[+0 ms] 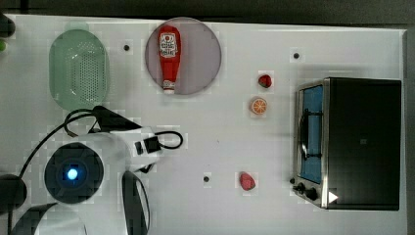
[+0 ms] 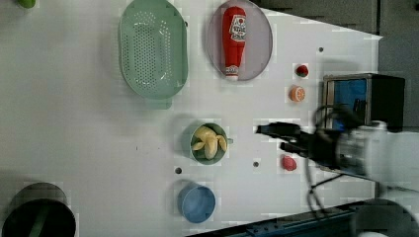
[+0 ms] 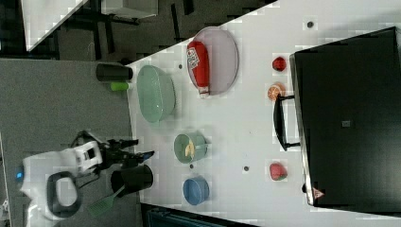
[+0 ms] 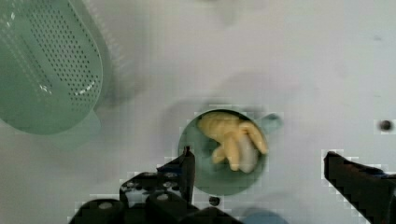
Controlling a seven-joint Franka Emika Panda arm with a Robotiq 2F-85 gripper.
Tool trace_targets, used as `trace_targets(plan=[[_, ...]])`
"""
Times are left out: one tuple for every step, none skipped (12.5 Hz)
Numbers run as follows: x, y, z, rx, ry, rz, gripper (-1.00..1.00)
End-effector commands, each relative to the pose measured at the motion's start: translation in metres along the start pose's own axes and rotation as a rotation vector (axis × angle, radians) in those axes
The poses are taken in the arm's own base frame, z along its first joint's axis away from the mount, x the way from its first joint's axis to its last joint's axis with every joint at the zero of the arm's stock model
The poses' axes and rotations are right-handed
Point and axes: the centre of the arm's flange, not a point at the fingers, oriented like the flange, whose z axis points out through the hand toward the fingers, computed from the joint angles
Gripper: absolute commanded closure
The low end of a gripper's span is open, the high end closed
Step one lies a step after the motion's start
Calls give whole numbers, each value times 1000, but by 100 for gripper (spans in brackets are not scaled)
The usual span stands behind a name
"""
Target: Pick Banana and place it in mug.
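The pale yellow banana (image 2: 210,141) lies inside the pale green mug (image 2: 197,153), which stands upright near the middle of the white table. In the wrist view the banana (image 4: 231,140) fills much of the mug (image 4: 205,173). My gripper (image 4: 259,161) hangs above the mug, open and holding nothing, with one black finger (image 4: 186,165) on each side of the rim. In the left view the gripper (image 2: 272,137) appears to the right of the mug, clear of it. In the right view the mug (image 3: 183,147) holds the banana (image 3: 190,150), and the gripper (image 3: 143,147) shows to the right view's left.
A blue cup (image 2: 196,202) stands close beside the mug. A green perforated basket (image 2: 153,49), a purple plate (image 2: 262,39) with a ketchup bottle (image 2: 233,42), two strawberries (image 1: 265,81) (image 1: 247,181), an orange slice (image 1: 258,105), a toaster oven (image 1: 350,143) and a dark cup (image 2: 37,217) share the table.
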Motion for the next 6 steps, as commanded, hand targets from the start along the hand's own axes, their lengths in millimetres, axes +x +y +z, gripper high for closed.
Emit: trace_targets(plan=[[36, 54, -101, 19, 34, 165, -100], [44, 74, -127, 21, 20, 201, -100], [52, 94, -148, 23, 4, 240, -100], [61, 112, -163, 19, -8, 274, -100], [72, 128, -175, 12, 3, 295, -100], [83, 142, -187, 4, 39, 293, -100]])
